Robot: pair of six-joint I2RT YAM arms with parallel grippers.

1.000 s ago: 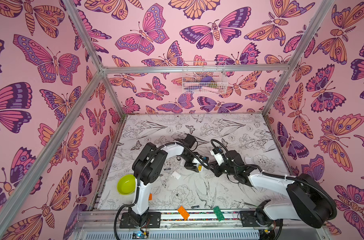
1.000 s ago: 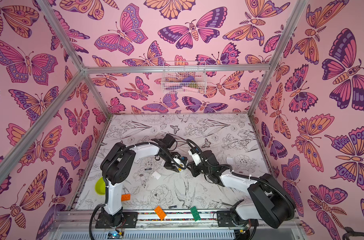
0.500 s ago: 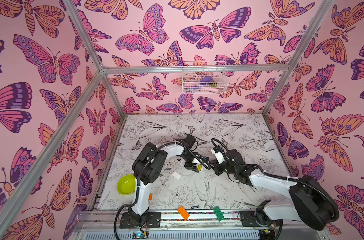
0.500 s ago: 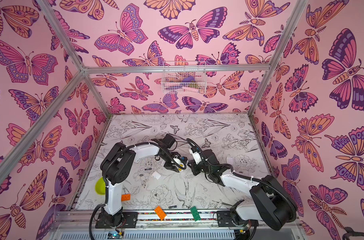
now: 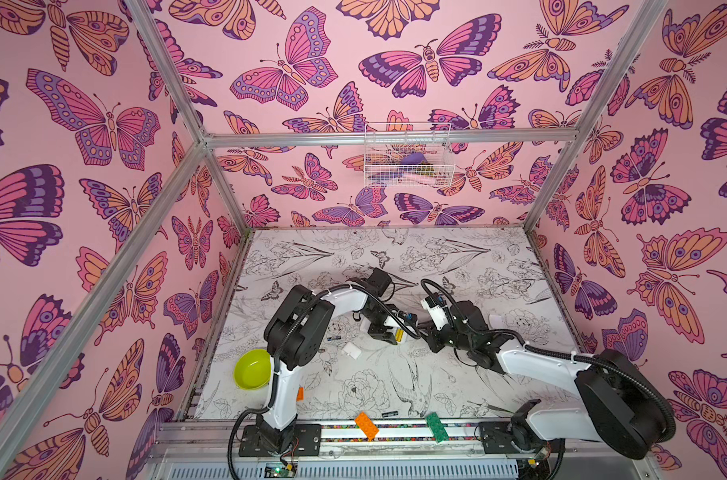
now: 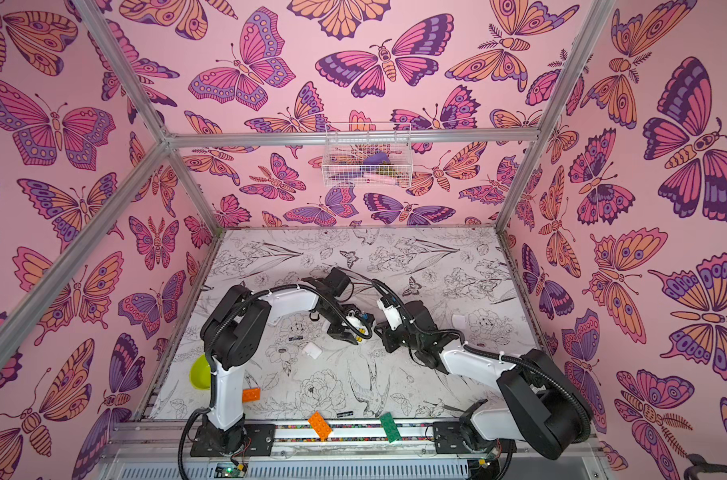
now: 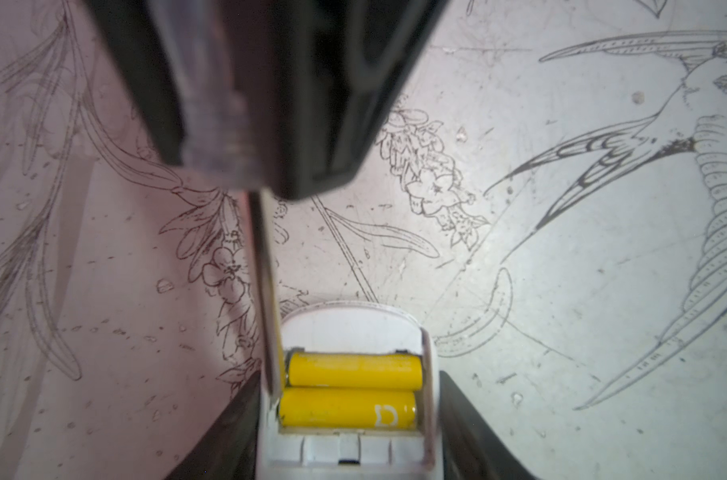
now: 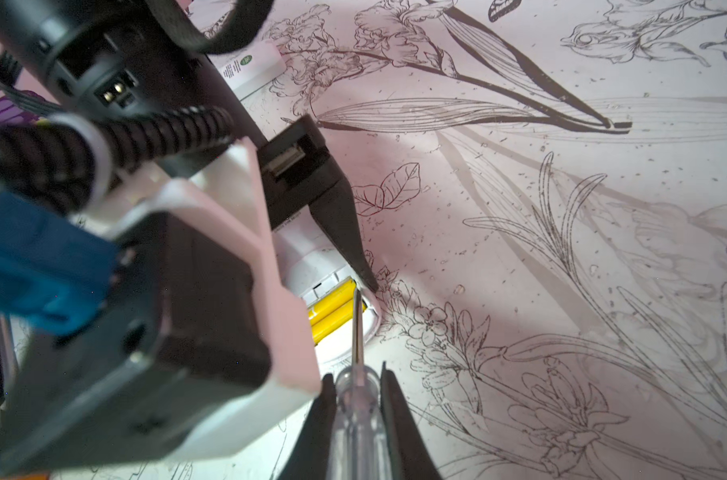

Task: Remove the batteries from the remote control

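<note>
On the left of the table sit a green bowl [image 5: 251,369] and, nearer the middle, the small white cover [image 5: 351,350], which is off and lying flat. Next comes my left gripper [image 5: 389,332]. Its fingers are partly spread and clamped on the sides of the white remote [image 7: 345,328], holding it with the open compartment facing the wrist camera. Both yellow batteries [image 7: 353,370] lie side by side in that compartment, not yet lifted.

The screwdriver [image 7: 266,299] has its blade at one end of the batteries, by the compartment wall. I cannot tell whether it is under a battery or only touching it. My right gripper [image 8: 355,390] is closed tight on the clear handle.

My worries from here:
- If I lever with the tip too shallow, it could skid off the round battery and jab the wall or a contact.
- A hard pry could twist the remote in the left fingers, since they grip only its edges.
- A battery that pops free could roll across the table.
- The two grippers are very close, so a wide swing of the handle could knock them together.
</note>
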